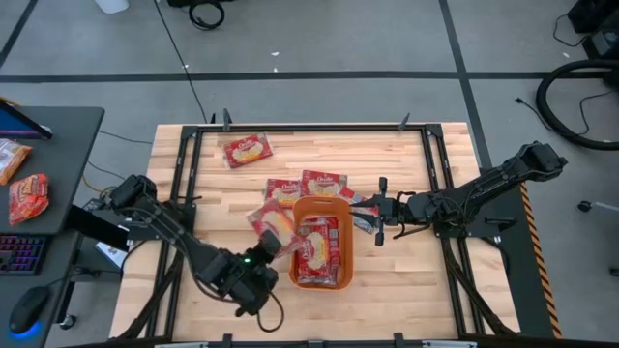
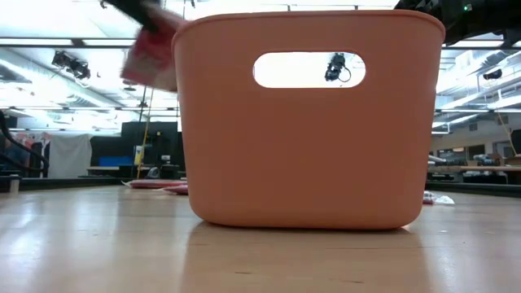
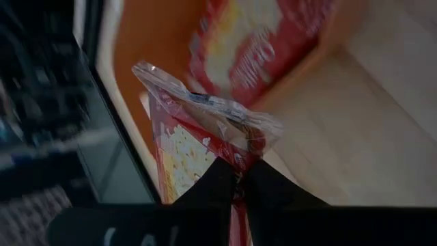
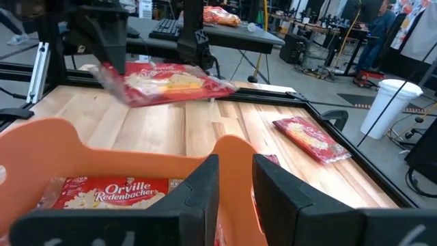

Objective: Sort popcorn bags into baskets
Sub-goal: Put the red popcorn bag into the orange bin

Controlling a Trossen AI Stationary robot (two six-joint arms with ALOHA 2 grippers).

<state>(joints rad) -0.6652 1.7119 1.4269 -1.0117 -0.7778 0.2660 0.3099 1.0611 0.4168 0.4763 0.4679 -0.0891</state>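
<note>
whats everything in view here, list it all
table: one, light wood, under both arms
basket: one, orange, mid table
bags in basket: at least one, red and yellow
loose bags: several, red, on the table just beyond the basket
lone bag: one, red, near the table's far edge
held bag: one, red, in the air by the basket's left rim
desk packets: two, red-orange, dark desk left of the table
cup: one, white, off the table
left tool: shut on held bag
right tool: part open, just above the basket's right rim
</note>
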